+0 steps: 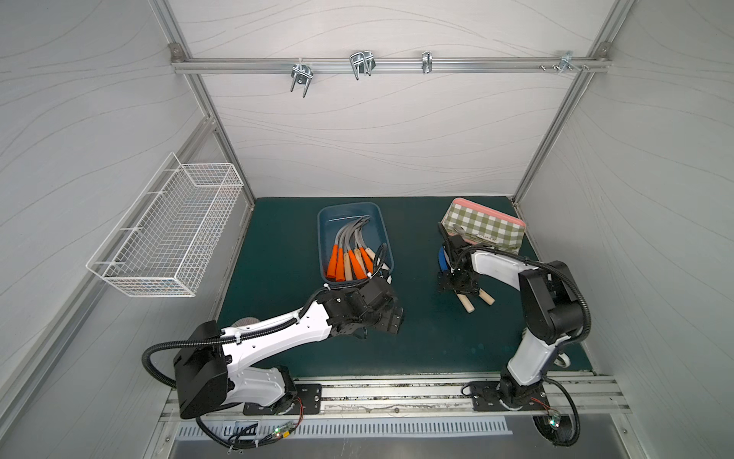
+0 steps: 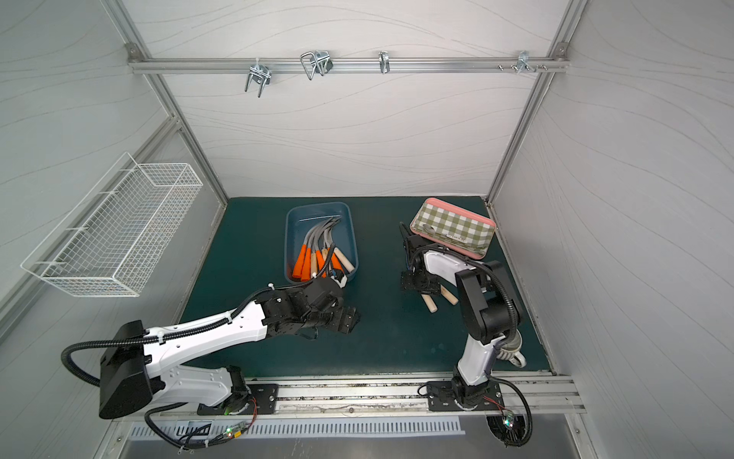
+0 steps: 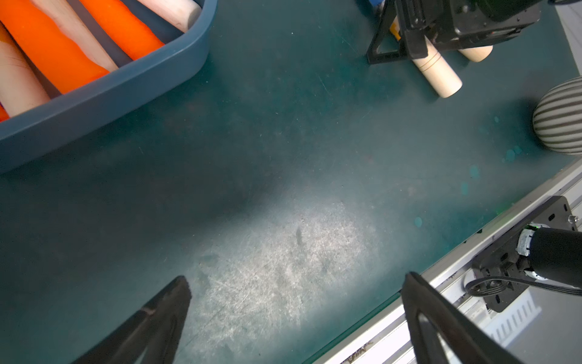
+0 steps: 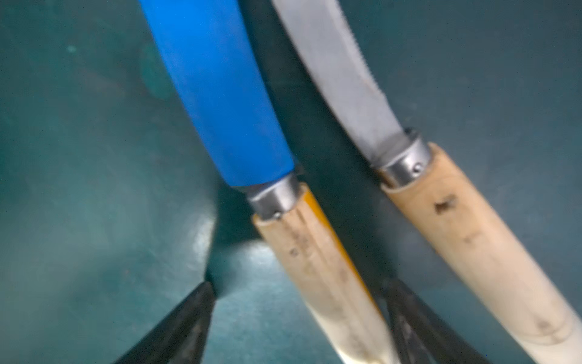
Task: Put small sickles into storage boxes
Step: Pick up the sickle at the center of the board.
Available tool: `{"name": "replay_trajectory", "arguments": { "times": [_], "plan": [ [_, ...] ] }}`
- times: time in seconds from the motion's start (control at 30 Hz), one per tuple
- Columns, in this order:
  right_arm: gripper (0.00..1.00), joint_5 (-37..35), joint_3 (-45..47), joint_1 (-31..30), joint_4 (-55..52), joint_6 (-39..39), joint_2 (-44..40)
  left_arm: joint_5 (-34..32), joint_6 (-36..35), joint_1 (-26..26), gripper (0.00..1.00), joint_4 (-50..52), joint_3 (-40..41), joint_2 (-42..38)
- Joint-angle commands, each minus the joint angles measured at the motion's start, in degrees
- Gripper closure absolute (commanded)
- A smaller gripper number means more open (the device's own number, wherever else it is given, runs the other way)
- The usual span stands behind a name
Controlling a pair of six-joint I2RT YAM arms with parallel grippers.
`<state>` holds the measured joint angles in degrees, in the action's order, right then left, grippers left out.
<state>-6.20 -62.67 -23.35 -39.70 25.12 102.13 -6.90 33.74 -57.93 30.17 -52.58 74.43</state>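
Bimanual cell with a dark green mat [image 3: 283,164]. The storage box [image 1: 330,228], a shallow blue tub, stands at the middle of the mat toward the back wall. It holds seven small sickles [image 1: 349,258] laid side by side, grey blades pointing to the back and orange and pale wood handles to the front. Two more sickles lie on the mat to the right of the box, just in front of the checked tray [image 1: 492,211]: a blue-bladed sickle [image 4: 220,94] and a grey-bladed sickle [image 4: 346,78], both with pale wood handles. The right gripper [image 4: 300,288] is down over this pair. Its jaws are spread astride the handle of the blue-bladed sickle, with one finger between the two handles and the other standing clear of the wood. The left gripper [image 3: 297,280] hangs above bare mat just in front of the box, its jaws wide apart and holding nothing. A white wire basket [image 1: 170,238] hangs on the left wall.
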Motion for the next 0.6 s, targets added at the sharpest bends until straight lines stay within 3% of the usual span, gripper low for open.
{"name": "replay_trajectory", "arguments": {
  "times": [0.0, 0.27, 0.57],
  "plan": [
    [0.26, -0.7, -0.3, -1.0, -3.5, 0.3, 2.3, -1.4, -0.8, -0.3, 0.01, 0.5, -2.7, 0.4],
    [0.59, 0.6, -0.9, -1.1, -3.2, -0.9, 3.0, -2.4, -1.1, -0.3, 0.01, 1.4, -2.4, -0.2],
    [0.86, 1.8, -2.2, -2.5, -3.7, -1.9, 3.6, -3.6, -1.7, -0.1, 0.01, 2.5, -2.9, -1.0]
  ]
}}
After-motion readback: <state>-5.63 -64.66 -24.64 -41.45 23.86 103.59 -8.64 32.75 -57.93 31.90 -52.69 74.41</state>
